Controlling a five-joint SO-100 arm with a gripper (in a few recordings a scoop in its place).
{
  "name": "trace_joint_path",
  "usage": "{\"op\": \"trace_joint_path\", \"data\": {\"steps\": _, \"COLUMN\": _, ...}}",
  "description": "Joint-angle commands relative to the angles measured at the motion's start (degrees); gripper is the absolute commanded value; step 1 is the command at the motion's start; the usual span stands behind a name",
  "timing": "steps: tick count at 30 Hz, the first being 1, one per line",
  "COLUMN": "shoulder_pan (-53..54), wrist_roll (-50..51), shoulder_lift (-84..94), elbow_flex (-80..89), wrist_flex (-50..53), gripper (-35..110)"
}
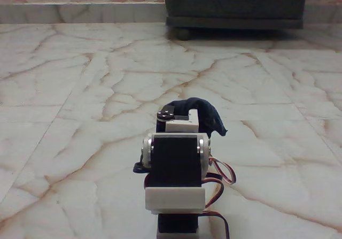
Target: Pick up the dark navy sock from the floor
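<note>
In the fixed view the white-and-black arm is standing in the foreground with its back to the camera, and its own servo blocks are hiding the gripper [188, 116] almost entirely. The limp, dark navy, almost black cloth sock [206, 113] is bunching up just behind the top of the arm, arching over the upper white block and drooping down on the right side of the picture, where a tail of cloth is hanging free. It is appearing to sit above the glossy cream-white marble floor with orange-brown veins [80, 89], so I am judging that the gripper is carrying it, but the jaws are out of sight and I cannot tell whether they are closed on the cloth or merely carrying it draped.

That doubt is the main risk. If the sock is only lying over the gripper, any lift or swing may be letting it slide off, pulled by the hanging tail. A pinch on a thin fold could slip the same way, since the cloth is soft and offers no firm edge.

The loose end is also dangling close to the red, black and white wires [222, 177] looping out at the arm's right side, and could be snagging there. The dark wheeled cabinet [235, 4] is standing well apart at the back wall.
</note>
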Motion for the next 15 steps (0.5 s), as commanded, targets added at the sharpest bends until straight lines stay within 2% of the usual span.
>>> {"op": "trace_joint_path", "data": {"steps": 1, "shoulder_pan": 0.35, "wrist_roll": -0.62, "shoulder_lift": 0.18, "elbow_flex": -0.18, "wrist_flex": 0.35, "gripper": 0}}
{"op": "trace_joint_path", "data": {"steps": 15, "shoulder_pan": 0.44, "wrist_roll": -0.44, "shoulder_lift": 0.26, "elbow_flex": -0.18, "wrist_flex": 0.26, "gripper": 0}}
